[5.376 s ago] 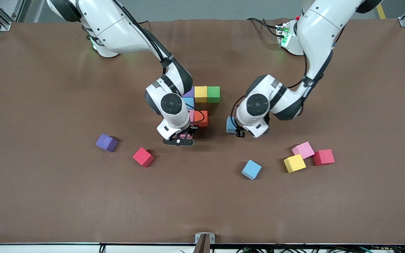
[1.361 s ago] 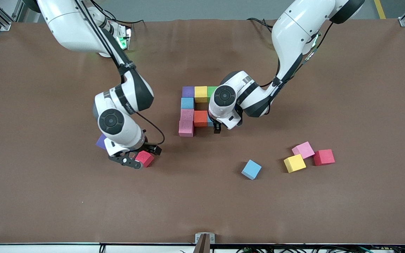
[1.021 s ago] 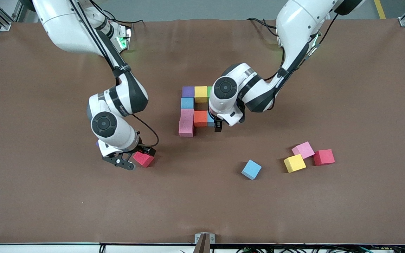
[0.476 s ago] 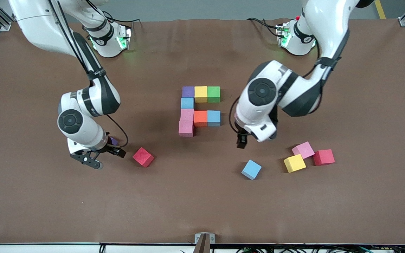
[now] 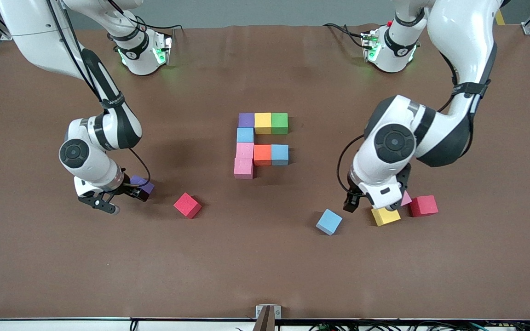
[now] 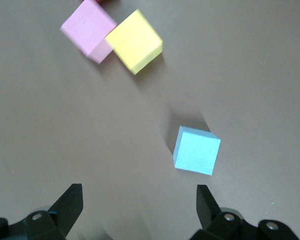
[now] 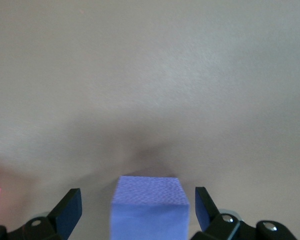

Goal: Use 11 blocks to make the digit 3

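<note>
Several blocks form a cluster mid-table: purple (image 5: 246, 120), yellow (image 5: 262, 122) and green (image 5: 279, 122) in a row. Nearer the camera are light blue (image 5: 245, 135), pink (image 5: 245, 150), orange (image 5: 262, 154), light blue (image 5: 279, 154) and pink (image 5: 243, 168). My right gripper (image 5: 120, 198) (image 7: 137, 201) is open, its fingers either side of a loose purple block (image 5: 146, 185) (image 7: 149, 210) without touching it. My left gripper (image 5: 359, 204) (image 6: 139, 205) hangs open and empty over bare table between a loose light blue block (image 5: 329, 221) (image 6: 197, 151) and a yellow block (image 5: 386, 215) (image 6: 135, 41). A pink block (image 5: 406, 198) (image 6: 86, 27) touches the yellow one.
One red cube (image 5: 187, 205) lies between the purple block and the cluster, nearer the camera. A second red cube (image 5: 423, 205) sits beside the pink and yellow blocks toward the left arm's end. The brown mat (image 5: 265, 266) stretches to the front edge.
My left gripper left the light blue block beside the orange one and swung over the loose blocks. My right gripper moved from the cluster to the purple block. Both opened fully.
</note>
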Robot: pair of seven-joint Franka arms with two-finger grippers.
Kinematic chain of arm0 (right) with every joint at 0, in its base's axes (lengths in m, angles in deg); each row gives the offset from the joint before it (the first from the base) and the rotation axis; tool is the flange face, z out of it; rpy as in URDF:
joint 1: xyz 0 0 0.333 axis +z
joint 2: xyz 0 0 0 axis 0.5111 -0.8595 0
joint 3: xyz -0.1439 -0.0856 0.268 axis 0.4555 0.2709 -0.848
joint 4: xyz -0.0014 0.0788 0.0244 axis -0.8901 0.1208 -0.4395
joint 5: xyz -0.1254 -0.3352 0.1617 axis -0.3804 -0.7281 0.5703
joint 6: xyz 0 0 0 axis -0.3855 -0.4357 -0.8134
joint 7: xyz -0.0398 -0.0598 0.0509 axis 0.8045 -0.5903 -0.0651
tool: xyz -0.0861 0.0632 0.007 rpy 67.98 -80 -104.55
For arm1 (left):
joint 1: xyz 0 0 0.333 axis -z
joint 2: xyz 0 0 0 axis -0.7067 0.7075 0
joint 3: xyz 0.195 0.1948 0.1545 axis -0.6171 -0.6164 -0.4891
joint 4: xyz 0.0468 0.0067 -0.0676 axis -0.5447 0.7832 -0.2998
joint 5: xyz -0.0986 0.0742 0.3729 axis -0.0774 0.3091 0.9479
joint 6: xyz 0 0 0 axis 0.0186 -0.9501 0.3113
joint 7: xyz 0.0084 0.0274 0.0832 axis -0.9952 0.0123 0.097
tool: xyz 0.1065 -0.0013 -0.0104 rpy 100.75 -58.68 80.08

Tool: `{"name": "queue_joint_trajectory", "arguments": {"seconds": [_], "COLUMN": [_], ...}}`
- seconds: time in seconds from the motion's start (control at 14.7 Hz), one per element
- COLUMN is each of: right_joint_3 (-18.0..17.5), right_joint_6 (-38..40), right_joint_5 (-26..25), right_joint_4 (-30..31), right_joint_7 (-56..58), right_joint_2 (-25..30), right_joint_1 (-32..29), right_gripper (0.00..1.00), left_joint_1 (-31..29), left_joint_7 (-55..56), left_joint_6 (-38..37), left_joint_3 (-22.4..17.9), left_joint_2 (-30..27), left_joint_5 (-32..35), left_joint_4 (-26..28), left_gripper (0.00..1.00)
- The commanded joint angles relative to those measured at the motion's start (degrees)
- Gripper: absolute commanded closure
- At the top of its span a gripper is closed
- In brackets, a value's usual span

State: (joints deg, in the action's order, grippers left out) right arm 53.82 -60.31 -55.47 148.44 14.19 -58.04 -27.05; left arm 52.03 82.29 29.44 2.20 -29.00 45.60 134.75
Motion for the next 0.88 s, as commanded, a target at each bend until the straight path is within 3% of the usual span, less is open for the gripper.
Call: {"name": "queue_joint_trajectory", "arguments": {"seconds": [0.0, 0.27, 0.48, 0.54, 0.68, 0.82], "right_joint_3": [-1.13, -1.13, -1.31, -1.4, -1.48, -1.49], "right_joint_6": [-2.91, -7.23, -7.23, -7.15, -6.62, -6.18], "right_joint_5": [-1.35, -1.35, -1.35, -1.35, -1.35, -1.35], "right_joint_4": [3.74, 6.21, 7.35, 7.44, 7.53, 7.44], "right_joint_7": [0.8, 0.8, 0.8, 0.98, 3.07, 3.7], "right_joint_2": [2.04, 1.69, 1.69, 1.78, 1.78, 1.78], "right_joint_1": [-1.75, -1.49, -1.14, -1.14, -1.14, -1.14], "right_gripper": [0.0, 0.0, 0.1, 0.19, 0.61, 0.89], "left_joint_1": [-2.04, -5.12, -6.27, -6.71, -7.76, -8.64], "left_joint_7": [-11.22, -25.99, -32.77, -34.54, -40.24, -44.29], "left_joint_6": [-1.22, -1.04, -1.13, -1.13, -1.04, -0.78], "left_joint_3": [0.29, -0.15, -0.59, -0.59, -0.77, -0.85], "left_joint_2": [0.19, 0.72, 1.5, 2.29, 3.61, 3.97], "left_joint_5": [0.78, 0.78, 0.95, 1.04, 0.87, 0.95], "left_joint_4": [-0.95, -1.75, -1.66, -1.66, -1.66, -1.66], "left_gripper": [0.0, 0.0, 0.0, 0.0, 0.0, 0.0]}}
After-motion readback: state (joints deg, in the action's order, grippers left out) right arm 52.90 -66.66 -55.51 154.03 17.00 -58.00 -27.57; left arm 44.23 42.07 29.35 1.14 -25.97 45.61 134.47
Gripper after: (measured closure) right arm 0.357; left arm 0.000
